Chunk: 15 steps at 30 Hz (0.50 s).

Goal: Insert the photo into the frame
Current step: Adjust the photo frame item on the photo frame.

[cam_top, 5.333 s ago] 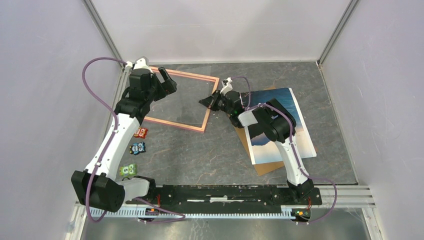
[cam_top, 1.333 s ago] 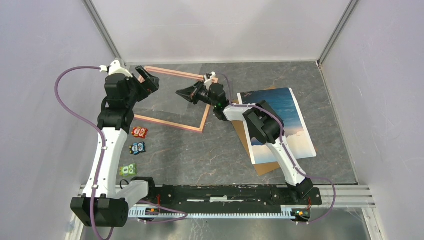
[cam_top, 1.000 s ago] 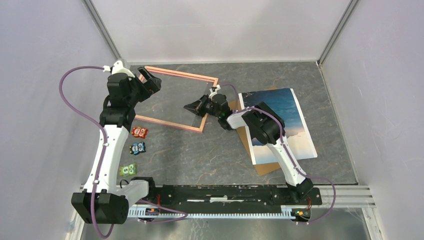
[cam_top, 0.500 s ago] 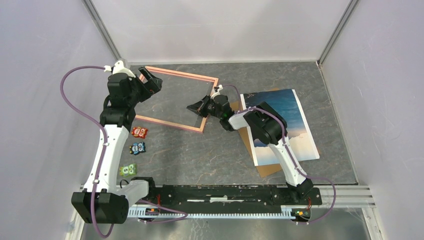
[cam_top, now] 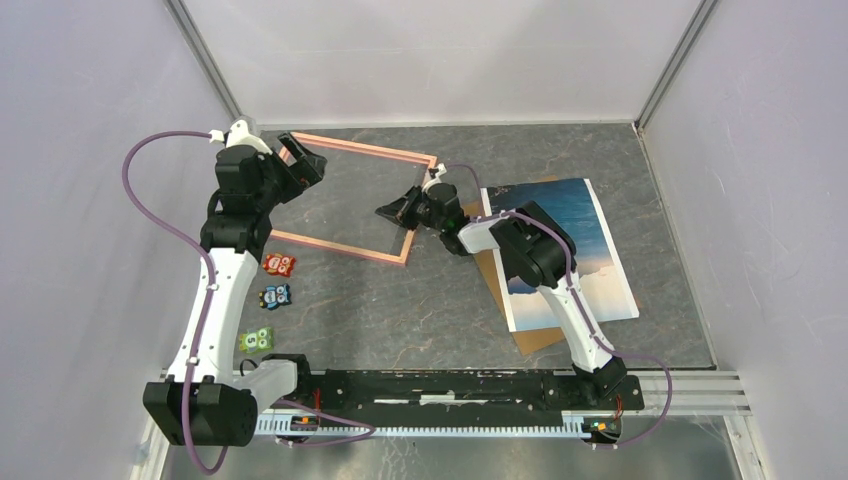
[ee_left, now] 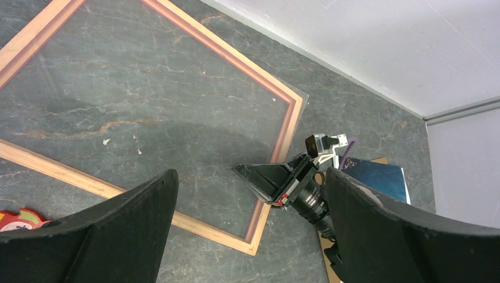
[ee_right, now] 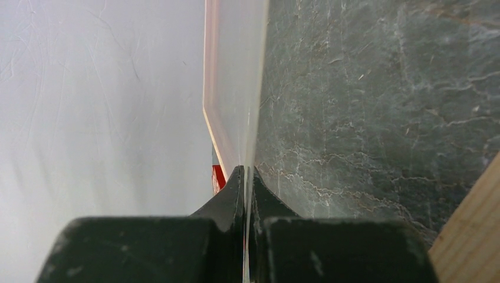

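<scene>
The salmon-pink frame (cam_top: 340, 248) lies flat at the far left; it also shows in the left wrist view (ee_left: 59, 171). A clear thin sheet (ee_left: 177, 118) lies over it. My right gripper (cam_top: 388, 211) is low over the frame's right border and shut on that sheet's edge, seen edge-on between the jaws (ee_right: 244, 171). The photo (cam_top: 570, 230) lies face up at the right on a brown backing board (cam_top: 535, 337), under the right arm. My left gripper (cam_top: 305, 155) is open and empty above the frame's far left corner.
Three small owl-shaped clips, red (cam_top: 281, 265), blue (cam_top: 275, 296) and green (cam_top: 257, 340), lie in a row near the left arm. Grey walls enclose the table on the left, back and right.
My right gripper has moved a little leftward at the frame's right border, keeping hold of the clear sheet. The left arm has moved a little leftward and up.
</scene>
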### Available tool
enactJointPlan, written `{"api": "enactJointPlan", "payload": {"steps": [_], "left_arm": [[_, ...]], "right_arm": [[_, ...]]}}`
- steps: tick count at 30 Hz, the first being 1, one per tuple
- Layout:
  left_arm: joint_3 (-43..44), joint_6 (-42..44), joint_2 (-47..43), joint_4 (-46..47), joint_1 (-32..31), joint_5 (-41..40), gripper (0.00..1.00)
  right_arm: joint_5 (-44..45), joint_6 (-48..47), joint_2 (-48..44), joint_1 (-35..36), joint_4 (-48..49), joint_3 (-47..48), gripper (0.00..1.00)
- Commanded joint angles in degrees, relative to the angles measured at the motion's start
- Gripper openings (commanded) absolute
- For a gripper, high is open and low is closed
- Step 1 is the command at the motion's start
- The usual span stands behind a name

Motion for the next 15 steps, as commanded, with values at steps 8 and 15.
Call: {"api": "enactJointPlan", "payload": {"steps": [8, 15], "left_arm": [[-0.1, -2.5, 0.4, 2.2, -0.1, 1.0, 1.0], [-0.2, -2.9, 0.6, 2.2, -0.1, 1.1, 1.0]], "right_arm": [[-3.4, -1.7, 1.5, -1.2, -0.9, 5.8, 0.0], [-5.3, -2.6, 1.7, -1.3, -2.5, 7.2, 0.0]]}}
